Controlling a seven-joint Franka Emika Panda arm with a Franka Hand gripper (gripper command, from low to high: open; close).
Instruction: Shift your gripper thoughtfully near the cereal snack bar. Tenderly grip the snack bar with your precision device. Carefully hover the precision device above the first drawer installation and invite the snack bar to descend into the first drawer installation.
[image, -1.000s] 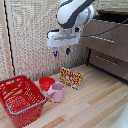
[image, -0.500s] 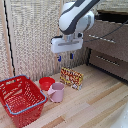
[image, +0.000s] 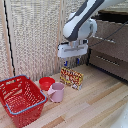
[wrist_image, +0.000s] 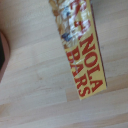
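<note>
Outside, in the exterior view, the white arm reaches in from the upper right and ends in the gripper (image: 71, 62), which hangs in the air above the wooden floor, in front of the pale slatted wall. Its two short dark fingers (image: 65, 63) point down with a gap between them, and nothing is held in that gap, so the jaws stand apart and empty. Just below them, not touching, stands the snack bar box (image: 71, 78), yellow-orange with red print, resting on the floor on one long edge and leaning a little. To the exterior view's left of the box sit the pink mug (image: 56, 92) and, just behind it, the red bowl (image: 46, 83); the mug is near the box but apart from it. Farther to the left stands a red basket (image: 21, 99) with a blue rim. At the exterior view's right is the brown cabinet, with the taller drawer (image: 111, 46) carrying a thin silver handle, and the lower drawer (image: 109, 64) beneath it. The box is well apart from both drawers.

Next, the wrist view looks straight down on the box (wrist_image: 80, 47), which runs slantwise across light wood planks; red letters reading "NOLA BARS" show on its yellow face. No fingers appear in this picture. A dark curved shape at one edge is too cut off to name.
</note>
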